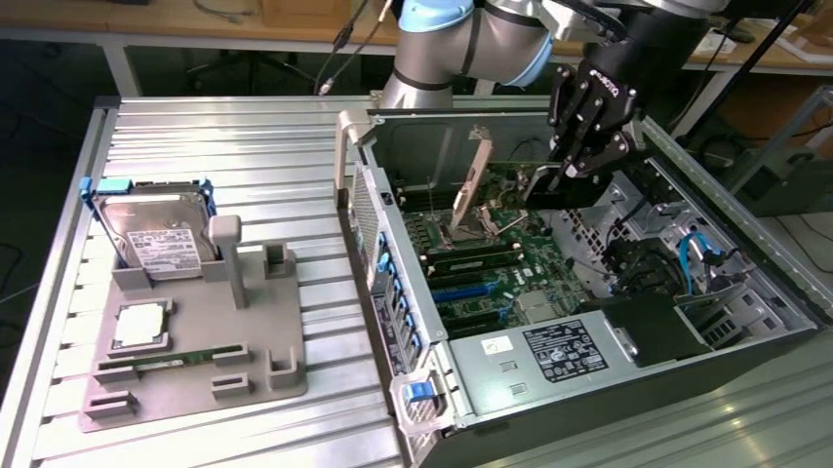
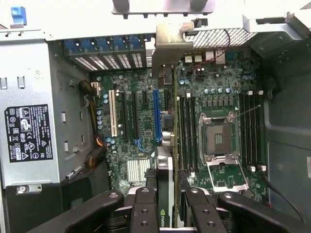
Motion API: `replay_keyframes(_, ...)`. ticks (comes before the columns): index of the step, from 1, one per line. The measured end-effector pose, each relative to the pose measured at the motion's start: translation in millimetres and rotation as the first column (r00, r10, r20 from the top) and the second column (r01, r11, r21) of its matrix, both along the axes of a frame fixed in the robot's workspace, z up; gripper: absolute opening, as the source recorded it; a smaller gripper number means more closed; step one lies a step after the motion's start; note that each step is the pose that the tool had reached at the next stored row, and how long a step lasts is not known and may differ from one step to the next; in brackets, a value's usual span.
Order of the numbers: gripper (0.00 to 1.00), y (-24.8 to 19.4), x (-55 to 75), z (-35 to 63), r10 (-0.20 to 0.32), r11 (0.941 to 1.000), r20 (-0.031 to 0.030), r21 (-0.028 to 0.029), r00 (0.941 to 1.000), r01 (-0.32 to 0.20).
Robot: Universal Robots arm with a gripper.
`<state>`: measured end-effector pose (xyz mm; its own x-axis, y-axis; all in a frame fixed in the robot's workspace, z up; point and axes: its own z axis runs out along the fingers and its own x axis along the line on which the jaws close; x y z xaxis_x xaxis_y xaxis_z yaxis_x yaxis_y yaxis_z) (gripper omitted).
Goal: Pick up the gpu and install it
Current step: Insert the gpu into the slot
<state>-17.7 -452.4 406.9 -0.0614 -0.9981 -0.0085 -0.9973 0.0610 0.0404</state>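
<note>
A ribbed metal table (image 1: 234, 127) is seen, with workbenches behind it. In the exterior view, a grey fixture tray (image 1: 195, 390) is laid at 9 o'clock, and a hard drive (image 1: 156, 229) in a blue frame is propped at its far end. At 3 o'clock an open computer case (image 1: 416, 136) is set, its green motherboard (image 1: 521, 263) exposed.

The gripper (image 1: 557, 183) is seen inside the case, toward 1 o'clock. Its fingers (image 2: 145, 206) are drawn partway together and pressed against both faces of the gpu (image 2: 165, 167), which is clamped between them.

The gpu is shown as a thin dark card held on edge over the motherboard. A green logo is printed near the fingers. A pale metal bracket (image 2: 168, 46) is fixed at its far end, just beside the case's rear slot openings. Whether the card's lower edge is seated in a slot cannot be told.
</note>
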Motion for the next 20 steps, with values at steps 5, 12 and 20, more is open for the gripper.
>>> replay_keyframes(5,0.27,1.4,-0.1,-9.2,0.0,1.0,0.0,-0.0013,1.0,0.0)
replay_keyframes(12,0.27,9.1,-0.1,-22.4,0.0,1.0,0.0,-0.0013,1.0,0.0)
replay_keyframes(20,0.27,15.5,-0.1,-37.0,0.0,1.0,0.0001,-0.0012,1.0,0.0)
